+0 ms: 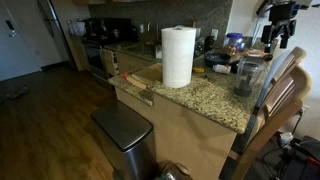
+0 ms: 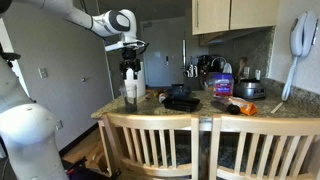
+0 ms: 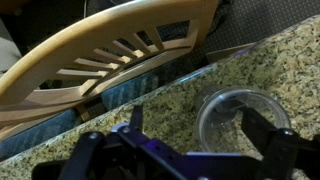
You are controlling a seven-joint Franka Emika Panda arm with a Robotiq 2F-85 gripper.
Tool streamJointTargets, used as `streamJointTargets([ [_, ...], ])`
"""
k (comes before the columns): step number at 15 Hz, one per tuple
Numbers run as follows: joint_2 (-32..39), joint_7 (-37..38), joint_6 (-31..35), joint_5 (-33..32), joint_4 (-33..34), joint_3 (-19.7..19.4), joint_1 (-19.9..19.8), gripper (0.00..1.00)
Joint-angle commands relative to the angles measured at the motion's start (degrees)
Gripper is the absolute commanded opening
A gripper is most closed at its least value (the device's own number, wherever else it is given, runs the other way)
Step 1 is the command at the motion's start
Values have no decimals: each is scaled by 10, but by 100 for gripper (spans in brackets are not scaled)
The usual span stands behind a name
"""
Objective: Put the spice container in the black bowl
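Step in hand: approach. Gripper (image 2: pixel 130 70) hangs over the spice container (image 2: pixel 131 90), which I take to be the tall clear jar at the counter's (image 2: pixel 150 108) left end. Jaws wide, nothing held. Black bowl (image 2: pixel 181 100) sits just right of it. Next: centre on the jar (off-centre in the wrist view), descend, close. No readable labels

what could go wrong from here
1. In the wrist view the clear jar sits off-centre, near one finger of the open gripper; descending could hit its rim and tip it.
2. The jar stands close to the counter edge by the chair, so a knock might send it off.
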Motion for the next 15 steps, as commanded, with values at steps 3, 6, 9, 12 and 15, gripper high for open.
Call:
streamJointTargets([
  [3,1,0,-2,0,2,-1,1,100],
  [6,1,0,-2,0,2,-1,1,100],
  [9,1,0,-2,0,2,-1,1,100],
  [12,1,0,-2,0,2,-1,1,100],
  [15,26,25,10,-1,28,0,-1,100],
])
